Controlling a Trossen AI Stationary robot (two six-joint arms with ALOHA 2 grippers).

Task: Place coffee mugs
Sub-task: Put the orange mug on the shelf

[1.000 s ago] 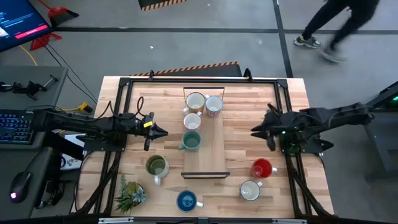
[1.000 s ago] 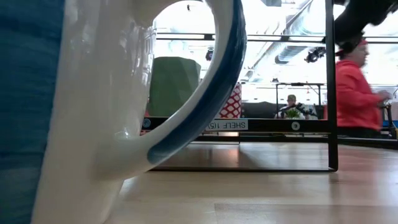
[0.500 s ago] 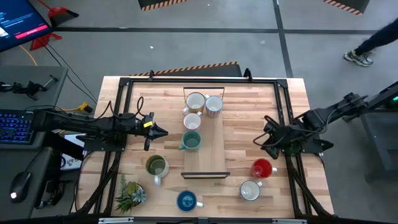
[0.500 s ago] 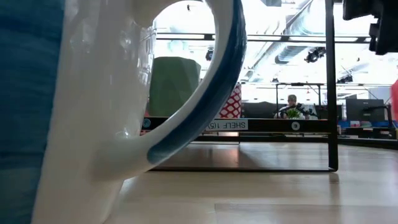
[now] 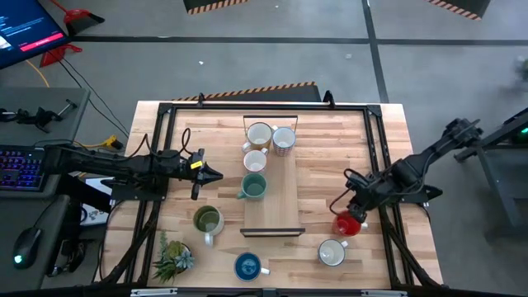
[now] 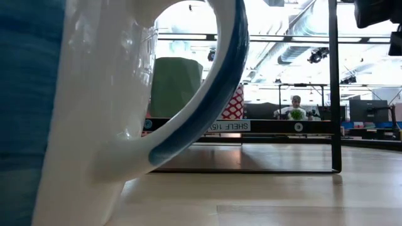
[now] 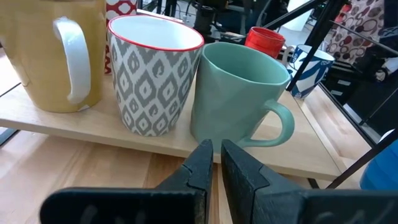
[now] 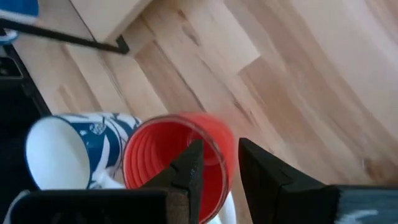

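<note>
Right gripper [image 8: 214, 165]: jaws part open, standing over the rim of the red mug [image 8: 177, 155], one finger inside the mouth and the other outside the wall. No firm clamp on the wall is visible; whether the mug is gripped cannot be told. In the high view this gripper [image 5: 346, 216] is at the red mug [image 5: 350, 223], on the right side of the tabletop [image 5: 330, 148], with a white mug with blue pattern [image 5: 332, 252] just beside it toward the near edge.

Left gripper [image 7: 214, 163]: jaws nearly closed, a narrow slit between the fingers, nothing held. It points at the base of the teal-green mug [image 7: 239, 93], close to it but apart. In the high view this gripper [image 5: 216, 174] hangs left of the centre shelf board [image 5: 285, 186].

On the shelf board: teal-green mug [image 5: 253, 187], then a grey-patterned white mug [image 7: 152, 71], a mustard-yellow mug [image 5: 259, 134] and a red-patterned white mug [image 5: 284, 140] toward the far end, the four standing close together and upright.

Off the board, on the tabletop: olive-green mug [image 5: 208, 221] at left, blue mug [image 5: 248, 266] near the front edge, and a small potted plant [image 5: 172, 259] at the front left corner.
</note>
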